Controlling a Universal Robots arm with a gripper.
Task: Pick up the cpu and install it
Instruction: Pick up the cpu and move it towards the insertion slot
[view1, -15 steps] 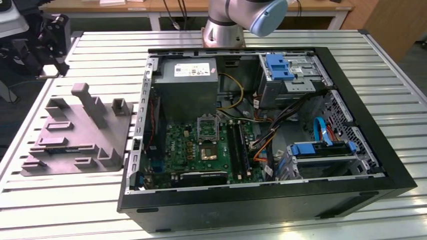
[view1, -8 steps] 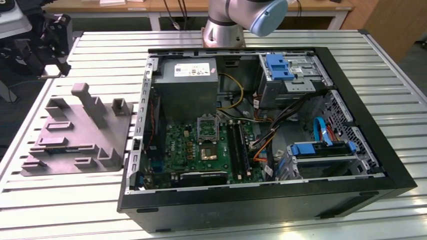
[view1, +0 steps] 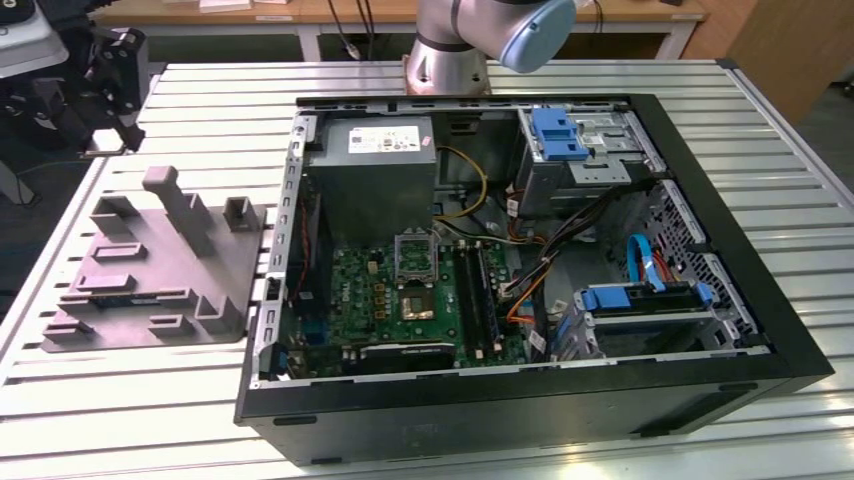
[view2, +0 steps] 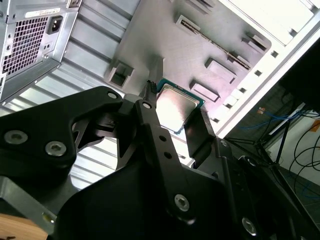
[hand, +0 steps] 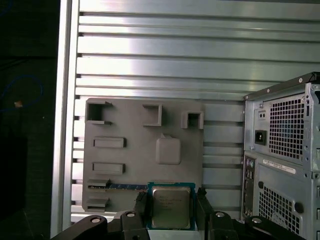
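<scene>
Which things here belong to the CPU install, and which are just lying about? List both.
Job in hand:
- cpu, clamped between the fingers of the gripper
- motherboard socket

Lying about:
- grey-purple fixture
- power supply box
- blue drive bracket

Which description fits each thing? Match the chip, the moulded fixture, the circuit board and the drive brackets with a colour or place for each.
Things:
1. chip
2. fixture
3. circuit board
4. drive brackets

Descriptions:
A. blue
B. green, inside the case
C. held between the fingers
D. grey-purple, on the table beside the case

Pairs: 1-C, 2-D, 3-B, 4-A
</scene>
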